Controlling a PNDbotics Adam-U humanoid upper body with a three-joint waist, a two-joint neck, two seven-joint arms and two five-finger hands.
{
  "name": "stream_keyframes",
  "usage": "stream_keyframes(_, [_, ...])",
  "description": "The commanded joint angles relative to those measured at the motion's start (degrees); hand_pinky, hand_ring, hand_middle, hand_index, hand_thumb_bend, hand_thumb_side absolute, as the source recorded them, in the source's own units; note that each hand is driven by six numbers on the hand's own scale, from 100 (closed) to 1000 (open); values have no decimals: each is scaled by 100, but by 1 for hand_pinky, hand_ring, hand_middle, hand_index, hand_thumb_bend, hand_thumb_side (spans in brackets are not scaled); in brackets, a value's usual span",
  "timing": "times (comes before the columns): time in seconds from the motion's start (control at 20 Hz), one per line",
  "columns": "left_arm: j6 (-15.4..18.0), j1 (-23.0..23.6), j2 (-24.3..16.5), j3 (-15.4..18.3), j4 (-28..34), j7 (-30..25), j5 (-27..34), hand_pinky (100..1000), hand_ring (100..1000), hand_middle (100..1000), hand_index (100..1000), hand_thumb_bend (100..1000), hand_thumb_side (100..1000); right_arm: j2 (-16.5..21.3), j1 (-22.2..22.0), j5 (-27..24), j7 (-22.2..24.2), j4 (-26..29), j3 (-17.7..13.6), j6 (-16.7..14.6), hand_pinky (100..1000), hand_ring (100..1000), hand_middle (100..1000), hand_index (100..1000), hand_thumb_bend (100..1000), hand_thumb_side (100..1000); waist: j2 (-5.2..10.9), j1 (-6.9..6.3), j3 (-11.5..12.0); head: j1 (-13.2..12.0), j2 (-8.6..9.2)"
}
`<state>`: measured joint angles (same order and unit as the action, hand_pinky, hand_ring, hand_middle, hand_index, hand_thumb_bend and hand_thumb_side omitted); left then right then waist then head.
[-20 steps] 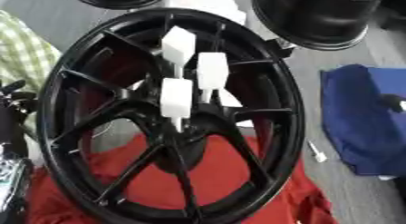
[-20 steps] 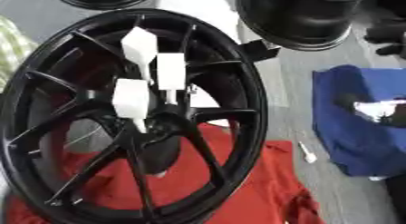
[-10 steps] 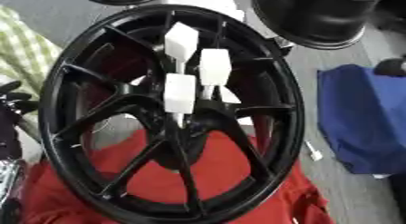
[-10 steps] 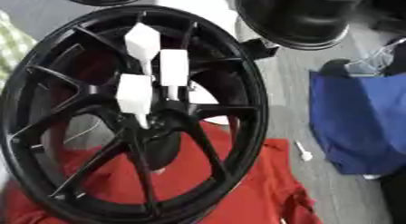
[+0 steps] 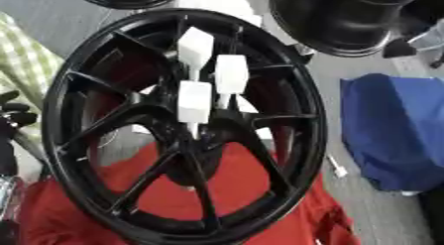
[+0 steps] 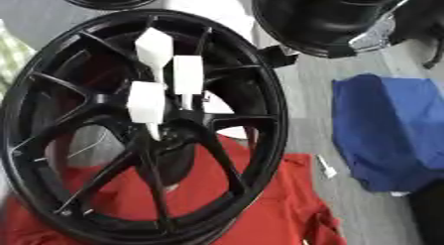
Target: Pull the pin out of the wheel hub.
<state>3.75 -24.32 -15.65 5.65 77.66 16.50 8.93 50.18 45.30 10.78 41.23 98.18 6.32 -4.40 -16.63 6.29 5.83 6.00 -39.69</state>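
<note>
The big black spoked metal wheel (image 5: 182, 130) lies flat on a red cloth (image 5: 251, 189) mid-frame so its three white block-topped pins (image 5: 194, 102) stand up ready to pull, while a black robot hand (image 5: 10, 121) waits at the left edge, fingers unclear.

3 pins (image 5: 194, 102) in wheel hub (image 5: 187, 125); cloth (image 6: 260, 214) beneath; second cloth (image 5: 395, 130) right.

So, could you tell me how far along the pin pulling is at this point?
Nothing looks done yet: three white pins stand in the centre of the black wheel hub. Nothing is in hand either; the left hand sits at the left edge, off the rim, holding nothing, and the right hand is at the top right, by another black wheel. Reaching in, gripping a pin and pulling it out all remain.
</note>
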Motion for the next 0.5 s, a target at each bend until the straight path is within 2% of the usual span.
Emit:
stream_keyframes(0.05, [1, -24, -139, -22, 41, -32, -38, 646, 510, 479, 710, 143, 975, -314, 248, 556, 365, -116, 162, -33, 829, 834, 773, 805, 648, 235, 168, -29, -18, 49, -32])
stream_keyframes(0.2, [-2, -16, -115, -31, 19, -41, -34, 647, 511, 479, 710, 146, 976, -680, 324, 1027, 510, -99, 286, 63, 812, 826, 756, 796, 646, 230, 199, -26, -15, 97, -62])
stream_keyframes(0.5, [-9, -19, -57, -53, -21, -62, -29, 647, 511, 479, 710, 149, 980, -1000, 280, 1415, 3, 72, 486, 562, 767, 808, 727, 795, 677, 242, 246, -33, 22, 112, -69])
